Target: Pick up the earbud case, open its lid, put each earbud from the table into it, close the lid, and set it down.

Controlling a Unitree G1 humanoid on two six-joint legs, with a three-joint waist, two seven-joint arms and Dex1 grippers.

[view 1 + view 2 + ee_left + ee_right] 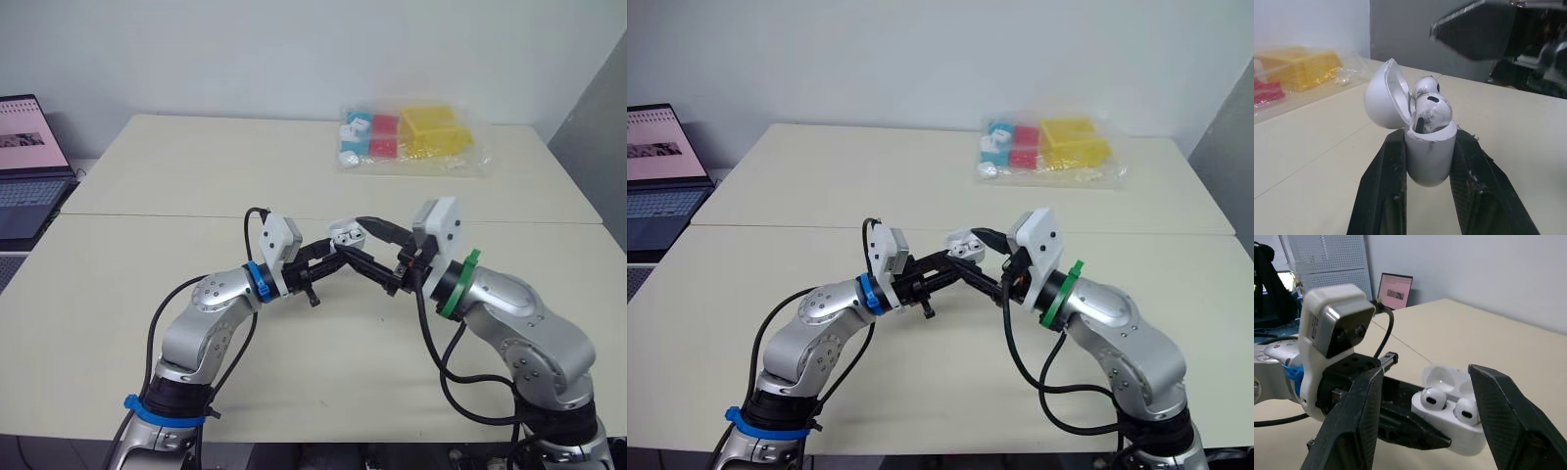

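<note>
- Centre of the head view: the left gripper [1429, 138] has its two black fingers clamped on the lower half of the white earbud case [1464, 433], one finger on each side, holding it up over the cream bench [196, 166].
- The lid [1383, 95] is hinged fully back, and the case is upright in the grip.
- One earbud [1433, 398] sits in its socket, and the second earbud [1467, 411] is seated right beside it, both heads poking above the rim.
- The right gripper [1426, 373] faces in from the right of the frame, fingers wide apart and holding nothing, one either side of the open case and just short of it.
- Upper right of the bench: a clear plastic bag [411, 137] of yellow, red and blue boxes.
- An open laptop [24, 162] sits at the far left edge.
</note>
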